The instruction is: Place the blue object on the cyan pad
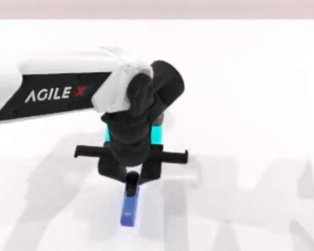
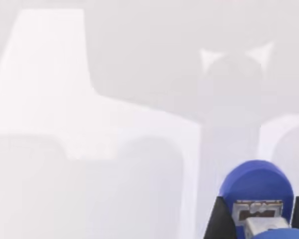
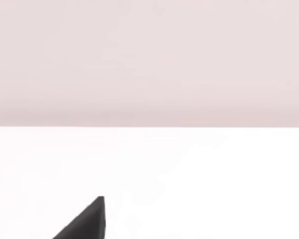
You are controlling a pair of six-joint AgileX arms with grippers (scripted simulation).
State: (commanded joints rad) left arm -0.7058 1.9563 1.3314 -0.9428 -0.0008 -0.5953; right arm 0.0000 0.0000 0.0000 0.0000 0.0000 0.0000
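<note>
— Bar [image 1: 130,206] position, please?

— It sat between the left gripper's [image 1: 132,180] fingers, its black cap pinched at the tips and the blue length sticking out past them toward the top view's lower edge.

— Held, then?

— Yes; the jaws were narrow, closed on the capped end. The left wrist view showed the bar's [image 2: 257,186] rounded blue end just ahead of the fingers [image 2: 218,221].

— And the pad [image 1: 157,134]?

— Mostly hidden under the left wrist; only cyan strips showed at either side. The bar lay clear of it, nearer the lower edge.

— Right arm?

— Out of the top view; its own camera showed only a dark finger tip [image 3: 87,221] over the white table [image 3: 214,174], so I couldn't tell its opening.
</note>
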